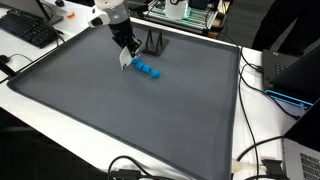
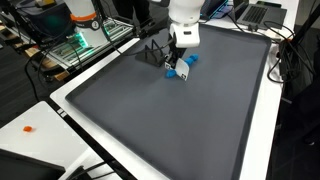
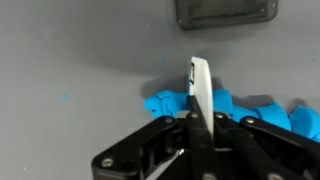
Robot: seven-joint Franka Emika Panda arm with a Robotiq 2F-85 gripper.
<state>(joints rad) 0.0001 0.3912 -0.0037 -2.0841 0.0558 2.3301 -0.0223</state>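
My gripper (image 1: 126, 55) hangs low over the grey mat (image 1: 120, 120), at the far side. It is shut on a thin white flat piece (image 3: 200, 88) that stands on edge between the fingers (image 3: 200, 128). A row of small bright blue blocks (image 1: 148, 70) lies on the mat right beside the gripper. In the wrist view the blue blocks (image 3: 168, 103) lie just behind the white piece and spread to both sides of it. In an exterior view the gripper (image 2: 177, 62) stands over the blue blocks (image 2: 186, 64). I cannot tell whether the white piece touches them.
A small black stand (image 1: 152, 42) sits on the mat just behind the blocks; it also shows in an exterior view (image 2: 150, 50) and as a dark rectangle in the wrist view (image 3: 225, 12). A keyboard (image 1: 28, 30), cables (image 1: 262, 85) and lab gear ring the mat.
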